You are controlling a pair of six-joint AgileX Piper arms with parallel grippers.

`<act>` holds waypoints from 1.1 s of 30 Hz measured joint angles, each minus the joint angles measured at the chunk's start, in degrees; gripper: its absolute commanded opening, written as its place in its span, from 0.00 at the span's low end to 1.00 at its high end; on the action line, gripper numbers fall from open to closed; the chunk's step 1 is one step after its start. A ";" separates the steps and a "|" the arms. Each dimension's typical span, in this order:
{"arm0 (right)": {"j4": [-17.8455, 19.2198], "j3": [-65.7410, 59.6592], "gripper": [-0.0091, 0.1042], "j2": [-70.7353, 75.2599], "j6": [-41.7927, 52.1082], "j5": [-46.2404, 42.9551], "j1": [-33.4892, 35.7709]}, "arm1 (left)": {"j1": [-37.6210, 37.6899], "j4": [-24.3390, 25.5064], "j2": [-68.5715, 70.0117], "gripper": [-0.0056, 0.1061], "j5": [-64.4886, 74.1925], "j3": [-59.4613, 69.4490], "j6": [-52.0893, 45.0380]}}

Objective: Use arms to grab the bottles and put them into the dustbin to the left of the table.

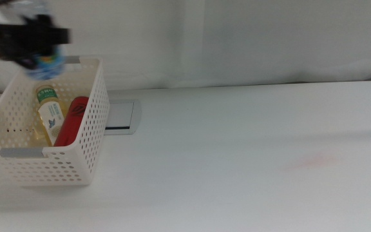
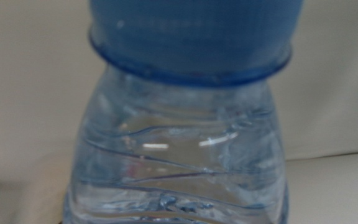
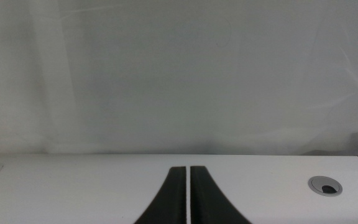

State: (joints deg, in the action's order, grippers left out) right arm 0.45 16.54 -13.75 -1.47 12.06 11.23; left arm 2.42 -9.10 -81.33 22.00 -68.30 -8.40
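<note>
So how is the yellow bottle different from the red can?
The yellow bottle has a white cap and a green label; the red can is red with dark markings. The bottle looks longer than the can. Both lie side by side in the white basket.

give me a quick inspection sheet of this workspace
surface: white table, faint pink smudge, grey grommet
job's things: tea bottle and red can lying in the white basket; water bottle held above the basket
clutter: grey recessed panel to the right of the basket
grippers: left gripper over the basket, shut on the water bottle; right gripper high over the table, jaws shut, empty
cables: nothing seen
surroundings: pale backdrop
</note>
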 measured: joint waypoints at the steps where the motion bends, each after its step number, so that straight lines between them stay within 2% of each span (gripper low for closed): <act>1: 0.00 0.00 0.06 0.00 0.00 0.00 0.00 | -1.27 3.60 0.00 0.03 1.54 -0.53 3.25; 4: 0.00 0.00 0.06 0.00 0.00 0.00 0.00 | -3.25 14.53 0.00 0.03 6.07 -0.89 13.01; 6: 0.00 0.00 0.06 0.00 0.00 -0.04 0.00 | -3.63 18.72 -0.14 0.03 9.19 -0.98 16.90; 8: 0.00 0.00 0.06 0.00 0.00 -0.15 0.00 | -3.63 20.44 -1.04 0.03 11.27 -1.13 18.44; 15: 0.00 0.00 0.06 0.00 0.00 -0.50 0.00 | -3.63 20.33 -6.28 0.03 12.92 -1.13 19.53; 25: 0.00 0.00 0.06 0.00 0.00 -0.53 0.00 | -3.63 16.55 -17.86 0.03 9.60 -1.25 19.61; 30: 0.09 0.00 0.06 0.00 0.00 -0.53 0.00 | -3.73 15.48 -19.49 0.03 8.62 -1.46 19.61; 33: 0.09 0.00 0.06 0.00 0.00 -0.53 0.00 | -3.73 15.25 -20.26 0.11 8.20 -1.46 19.61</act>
State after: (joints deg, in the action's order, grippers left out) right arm 0.53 16.54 -13.75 -1.47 11.52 11.23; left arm -1.30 6.15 -101.59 30.20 -69.76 11.21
